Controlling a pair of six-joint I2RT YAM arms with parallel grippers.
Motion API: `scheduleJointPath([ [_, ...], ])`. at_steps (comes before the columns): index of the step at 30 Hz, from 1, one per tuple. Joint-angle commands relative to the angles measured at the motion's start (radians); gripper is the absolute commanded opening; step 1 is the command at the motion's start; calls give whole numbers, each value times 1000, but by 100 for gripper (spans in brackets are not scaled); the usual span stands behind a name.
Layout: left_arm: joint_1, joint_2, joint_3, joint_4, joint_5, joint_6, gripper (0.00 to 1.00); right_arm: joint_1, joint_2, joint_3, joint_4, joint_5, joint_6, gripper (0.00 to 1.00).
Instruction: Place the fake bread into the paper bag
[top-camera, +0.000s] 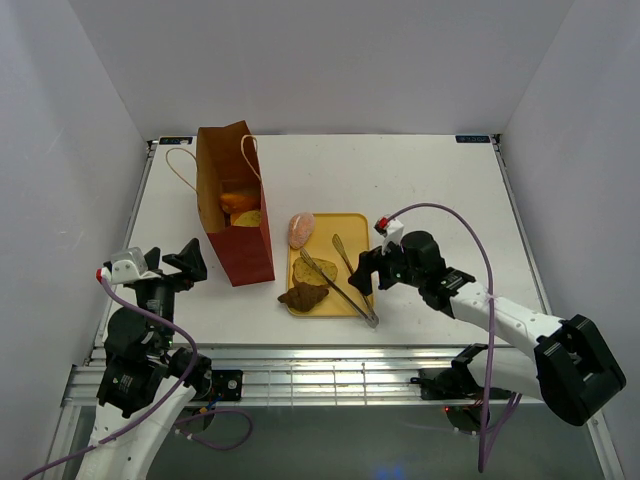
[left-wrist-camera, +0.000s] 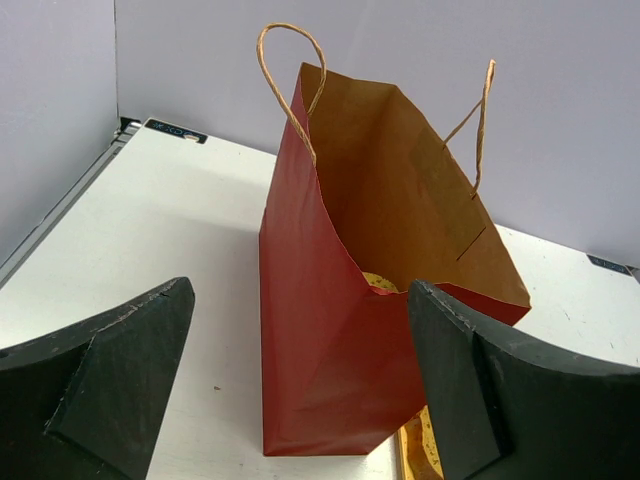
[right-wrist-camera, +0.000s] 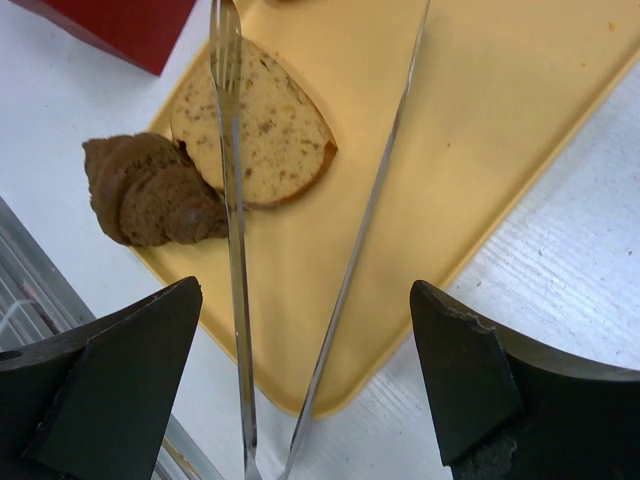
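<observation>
1. My right gripper hangs low over the near end of the yellow tray. Its fingers are spread wide and it has hold of nothing.
2. The silver tongs lie on the tray between those fingers. From the wrist view, neither finger touches them.
3. One arm of the tongs lies across a speckled slice of fake bread, flat on the tray.
4. A brown croissant sits against that slice at the tray's near-left corner, partly over the rim.
5. A pink roll rests on the tray's far-left edge, near the paper bag.
6. The bag stands upright and open on the white table, just left of the tray and apart from it.
7. Inside the bag I see an orange loaf and a golden piece below it.
8. My left gripper is near the bag's near-left side and faces it. Its fingers are wide apart and empty, and I cannot tell whether they touch the paper.
</observation>
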Motion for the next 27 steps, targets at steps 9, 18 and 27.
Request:
scheduleJointPath([
  [9,-5,15,-9,-5,-1,2,98,27,74,-4,49,-32,-83,90],
  [18,-5,16,-11,-3,-3,2,98,62,156,4,80,-42,-54,90],
  [27,-5,13,-9,-3,-4,4,94,94,198,10,90,-51,-48,90],
])
